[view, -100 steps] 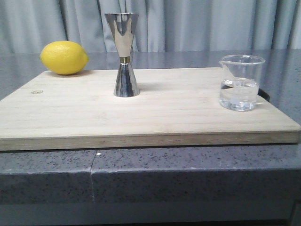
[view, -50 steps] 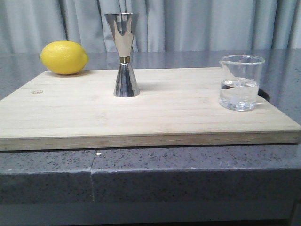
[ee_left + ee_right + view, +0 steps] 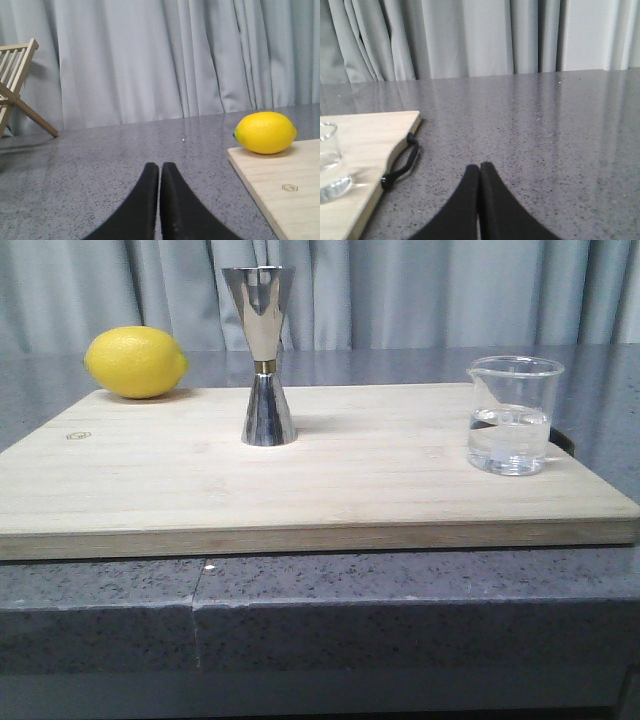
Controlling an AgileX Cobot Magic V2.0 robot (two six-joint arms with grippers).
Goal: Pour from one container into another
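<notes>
The clear glass beaker, partly filled with clear liquid, stands on the right end of the wooden board; its edge also shows as the beaker in the right wrist view. The steel hourglass jigger stands upright at the board's back middle. Neither gripper appears in the front view. My left gripper is shut and empty over the grey counter, left of the board. My right gripper is shut and empty over the counter, right of the board.
A yellow lemon lies at the board's back left corner, also seen as the lemon. A black strap loop hangs off the board's right edge. A wooden rack stands far left. Grey curtains close the back.
</notes>
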